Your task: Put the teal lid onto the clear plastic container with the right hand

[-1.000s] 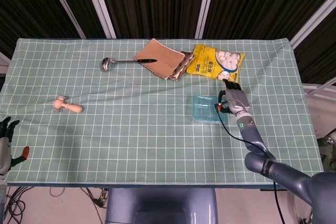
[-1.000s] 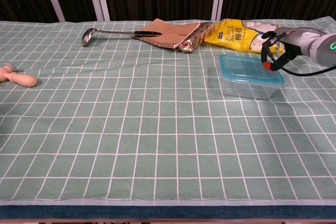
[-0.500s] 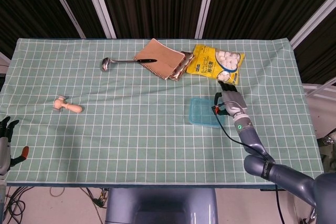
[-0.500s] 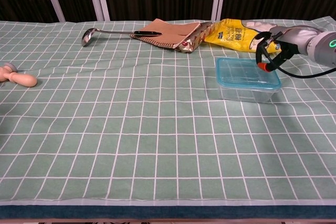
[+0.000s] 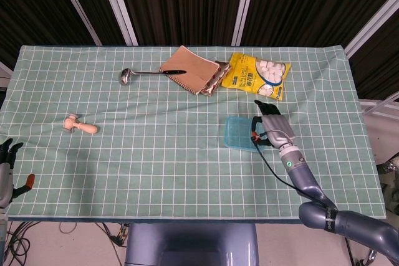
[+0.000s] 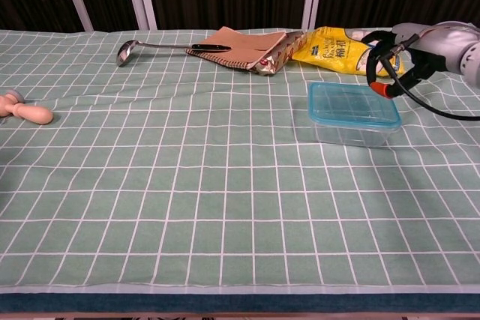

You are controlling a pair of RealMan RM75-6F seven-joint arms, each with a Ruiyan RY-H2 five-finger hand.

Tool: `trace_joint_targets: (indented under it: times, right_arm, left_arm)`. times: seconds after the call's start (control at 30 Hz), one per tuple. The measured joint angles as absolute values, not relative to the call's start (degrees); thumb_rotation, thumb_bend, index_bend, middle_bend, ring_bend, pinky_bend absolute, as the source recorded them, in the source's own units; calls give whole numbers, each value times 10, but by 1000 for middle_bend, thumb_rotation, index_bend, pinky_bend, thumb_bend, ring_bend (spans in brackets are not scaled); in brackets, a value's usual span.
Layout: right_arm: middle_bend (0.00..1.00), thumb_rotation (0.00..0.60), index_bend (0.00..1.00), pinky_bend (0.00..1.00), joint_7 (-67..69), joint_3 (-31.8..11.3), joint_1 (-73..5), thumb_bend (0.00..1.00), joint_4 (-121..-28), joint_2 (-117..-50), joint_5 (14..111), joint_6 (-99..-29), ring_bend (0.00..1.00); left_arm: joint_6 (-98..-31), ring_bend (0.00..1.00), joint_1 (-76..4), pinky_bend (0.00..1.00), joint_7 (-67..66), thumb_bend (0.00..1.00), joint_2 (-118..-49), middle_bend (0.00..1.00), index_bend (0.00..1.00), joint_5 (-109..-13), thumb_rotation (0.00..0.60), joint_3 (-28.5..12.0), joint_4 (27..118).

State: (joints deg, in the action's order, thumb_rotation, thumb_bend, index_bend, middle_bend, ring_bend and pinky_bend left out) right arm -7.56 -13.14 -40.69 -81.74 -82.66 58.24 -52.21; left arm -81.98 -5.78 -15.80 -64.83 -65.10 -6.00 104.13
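Fingers [image 6: 384, 41] of the right hand [image 5: 272, 128] hang loosely spread, holding nothing, beside the lidded clear plastic container [image 6: 352, 113].

looks like a robot test lab, table [image 5: 187, 166] under a green checked cloth [image 6: 225, 185], black curtains with white rails behind, cables on the floor [image 5: 15, 232], random props like a ladle [image 5: 140, 74]

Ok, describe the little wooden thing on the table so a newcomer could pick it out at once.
Start at the green checked tablecloth and go to its left side, far from the ladle and notebook at the back. The small wooden pestle-like tool lies there alone, pale tan with a knobbed head.
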Motion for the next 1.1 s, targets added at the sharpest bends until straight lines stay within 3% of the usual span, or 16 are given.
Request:
trace_joint_targets:
  times: [0.3,1.1]
  right_arm:
    - [0,600,616,0,-87,-107,-393,573,-835,-828,593,-525,0]
    - [0,600,617,0,-78,-99,-377,573,-837,-820,598,-523,0]
  left_arm:
    - [-822,0,-57,0,-156,349,-648,0,131,-655,600,-59,1042]
    - [-827,0,-55,0,-158,349,-649,0,131,-659,600,-59,1040]
